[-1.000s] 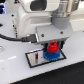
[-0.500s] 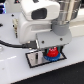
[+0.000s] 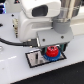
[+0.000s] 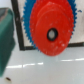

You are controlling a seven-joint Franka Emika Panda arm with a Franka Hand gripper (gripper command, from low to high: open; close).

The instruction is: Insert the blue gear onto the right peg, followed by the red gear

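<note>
Sitting on the blue gear (image 4: 29, 25), the red gear (image 4: 51, 27) covers most of it. Whether the claw (image 3: 54, 44) grips it, I cannot tell; lifting while clenched could drag it off the peg.

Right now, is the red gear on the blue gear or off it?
On. The wrist view shows the red gear lying flat over the blue gear, blue teeth ringing it; whether it is fully seated, cannot tell.

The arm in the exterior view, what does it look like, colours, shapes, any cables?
The arm is white with rounded, blocky segments and a grey cylindrical wrist section. A thin black cable trails along the table toward it. The hand is a grey block with two screws. No markings are legible.
</note>
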